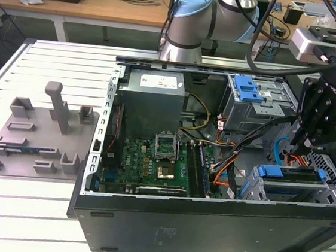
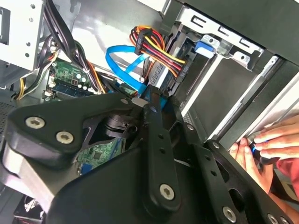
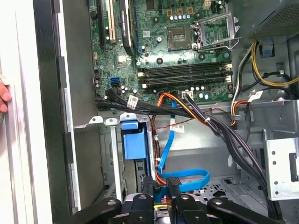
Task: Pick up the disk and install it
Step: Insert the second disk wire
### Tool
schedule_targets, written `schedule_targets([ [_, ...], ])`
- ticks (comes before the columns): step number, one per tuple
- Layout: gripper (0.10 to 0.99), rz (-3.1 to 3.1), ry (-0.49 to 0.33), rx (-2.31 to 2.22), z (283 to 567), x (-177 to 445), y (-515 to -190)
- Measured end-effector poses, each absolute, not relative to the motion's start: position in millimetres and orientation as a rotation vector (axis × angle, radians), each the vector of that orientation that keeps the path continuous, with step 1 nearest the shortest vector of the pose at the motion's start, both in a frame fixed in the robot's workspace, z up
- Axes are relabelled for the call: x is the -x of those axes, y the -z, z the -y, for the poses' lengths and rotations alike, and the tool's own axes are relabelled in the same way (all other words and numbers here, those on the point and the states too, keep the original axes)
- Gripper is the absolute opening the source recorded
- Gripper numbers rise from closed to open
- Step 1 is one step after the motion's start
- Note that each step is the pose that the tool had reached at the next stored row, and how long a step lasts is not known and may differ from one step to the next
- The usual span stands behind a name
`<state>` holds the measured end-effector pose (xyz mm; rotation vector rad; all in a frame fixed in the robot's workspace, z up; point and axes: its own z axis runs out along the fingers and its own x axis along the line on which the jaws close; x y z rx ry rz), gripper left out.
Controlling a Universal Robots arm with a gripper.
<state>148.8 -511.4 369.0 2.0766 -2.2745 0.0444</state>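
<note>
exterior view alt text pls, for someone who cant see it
An open computer case lies on a slatted metal table, its motherboard and grey power-supply box exposed. At the exterior view's right, a black pincer reaches down above a drive cage with a blue bracket. A grey parts tray sits at the left.

Open computer case (image 1: 146,220), motherboard (image 1: 152,163), grey fixture tray (image 1: 34,142) alongside.

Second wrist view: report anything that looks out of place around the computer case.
A person's hands are beyond the edge of the computer case, well away from the gripper reaching inside. Hands that far from the arm don't look out of place. Otherwise, only loose cables drape across the drive bay.
</note>
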Motion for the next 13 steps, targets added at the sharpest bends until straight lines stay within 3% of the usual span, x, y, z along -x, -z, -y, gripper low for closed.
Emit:
schedule_targets([
  [13,0.259,2.262,-0.029,-2.074,515.6,-151.3,-375.2],
])
